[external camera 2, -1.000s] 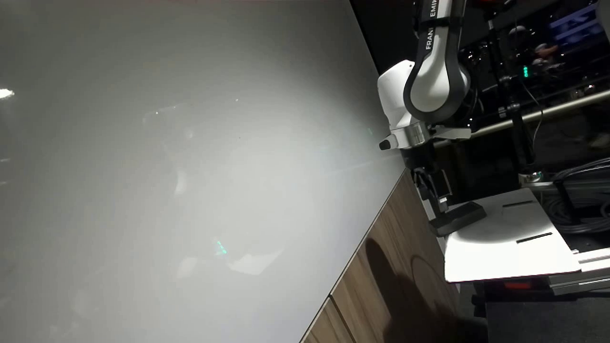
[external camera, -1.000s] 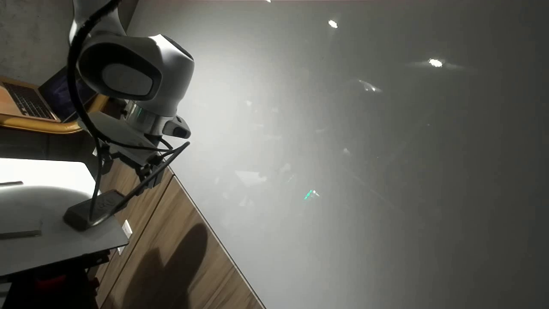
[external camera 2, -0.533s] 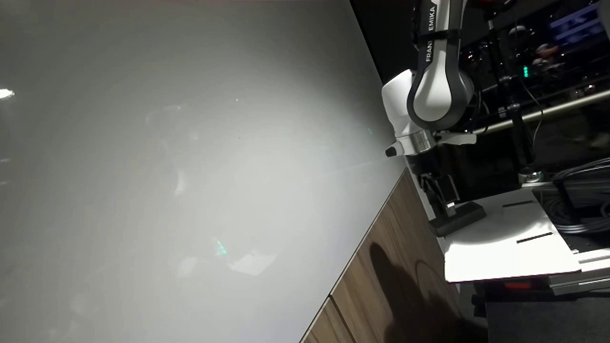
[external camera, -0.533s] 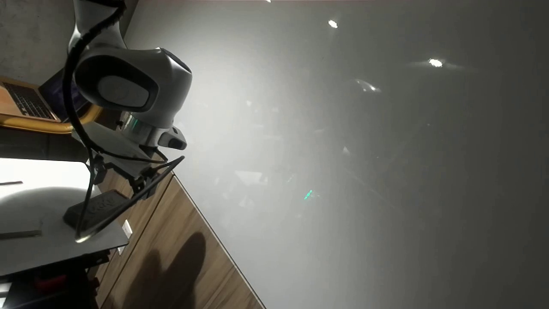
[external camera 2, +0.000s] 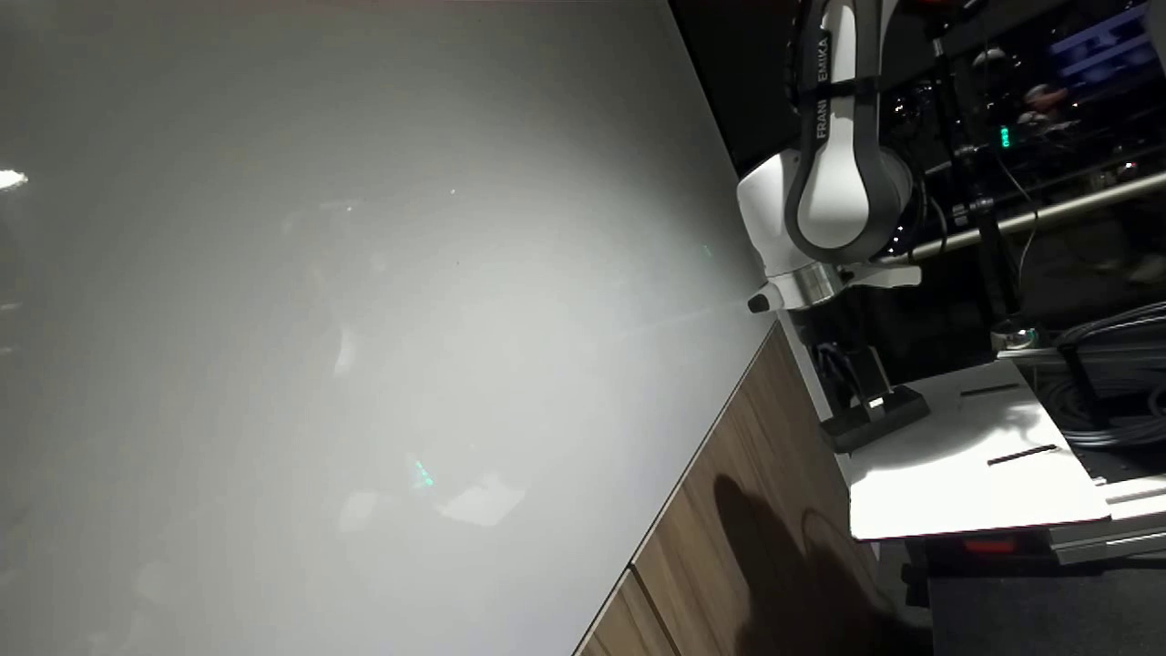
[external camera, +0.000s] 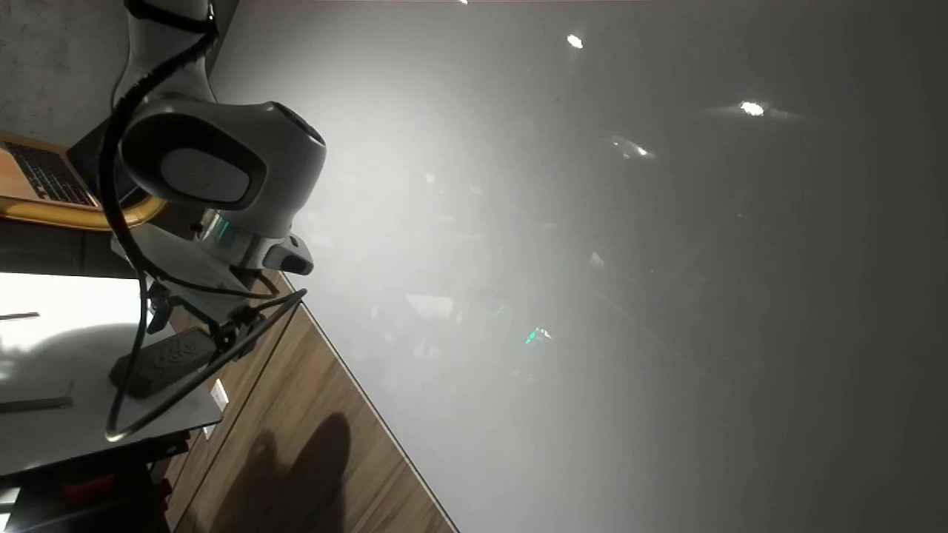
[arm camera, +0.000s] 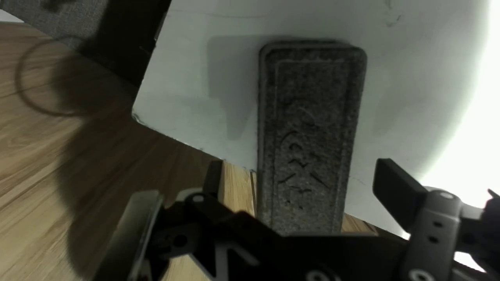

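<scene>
The glossy grey panel (external camera 2: 410,319) fills most of both exterior views, with the arm (external camera: 289,148) close by it; the room between them cannot be judged, so a careless sideways swing could bring the two together. Below the panel runs a wood-grained surface (external camera: 385,474), which in the wrist view also shows past the edge of the white bench (arm camera: 179,89), and anything nudged over that edge could fall. The black cable (external camera: 108,166) makes a loose loop beneath the wrist; if its slack caught on the bench, it could tug the arm or sweep something aside. The pincer (arm camera: 302,183) is spread wide, its fingers (arm camera: 398,195) to either side of the dark block (arm camera: 308,136) with a gap showing on both flanks, so nothing is pinched. That block lies on the bench with one end jutting over the edge, and the pincer straddles this end: a squeeze so far off the middle could let the long remainder pivot or sag. Finger height is hard to read; too high, the grip could slip off the top, too low, a fingertip could strike the bench. The face-like lines (arm camera: 299,163) cut into its top would matter only if a finger landed there.
</scene>
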`<state>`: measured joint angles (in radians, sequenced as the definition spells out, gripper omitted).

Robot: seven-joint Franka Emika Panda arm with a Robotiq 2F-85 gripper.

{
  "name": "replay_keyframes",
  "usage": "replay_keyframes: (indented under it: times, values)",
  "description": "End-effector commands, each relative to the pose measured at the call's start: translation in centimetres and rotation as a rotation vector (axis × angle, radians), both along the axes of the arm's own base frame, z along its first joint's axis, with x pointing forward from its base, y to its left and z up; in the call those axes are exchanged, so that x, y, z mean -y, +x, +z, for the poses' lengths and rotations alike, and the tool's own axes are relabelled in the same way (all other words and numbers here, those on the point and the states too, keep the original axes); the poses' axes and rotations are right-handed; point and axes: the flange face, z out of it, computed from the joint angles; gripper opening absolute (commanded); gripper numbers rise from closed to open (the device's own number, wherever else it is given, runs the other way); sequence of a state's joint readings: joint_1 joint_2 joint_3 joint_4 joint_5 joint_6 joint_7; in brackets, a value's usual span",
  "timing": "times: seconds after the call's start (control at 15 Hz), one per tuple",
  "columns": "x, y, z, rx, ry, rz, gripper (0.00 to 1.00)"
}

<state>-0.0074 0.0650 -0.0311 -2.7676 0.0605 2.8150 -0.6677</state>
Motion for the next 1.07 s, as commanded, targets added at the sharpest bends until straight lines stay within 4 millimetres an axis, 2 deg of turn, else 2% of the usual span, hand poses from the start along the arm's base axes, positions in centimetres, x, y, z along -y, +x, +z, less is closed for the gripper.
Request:
replay_keyframes:
  times: [0.0, 0.13, 0.33, 0.6, 0.73, 0.8, 0.87, 1.0]
  values:
    - [0.1, 0.1, -0.4, 0.014, -0.002, 0.015, 0.69]
    - [-0.1, 0.1, -0.4, 0.017, -0.005, 0.017, 0.53]
    - [-1.6, 0.5, 0.8, 0.032, -0.015, 0.003, 0.31]
    - [-4.1, 1.5, 3.6, 0.088, -0.065, -0.048, 0.28]
    - [-3.9, 1.7, 5.3, 0.127, -0.119, -0.103, 0.28]
    - [-4.1, 0.6, 5.6, 0.135, -0.138, -0.137, 0.28]
    - [-4.4, 1.2, 5.8, 0.140, -0.161, -0.171, 0.28]
    - [-5.0, 1.0, 5.5, 0.109, -0.194, -0.244, 0.28]
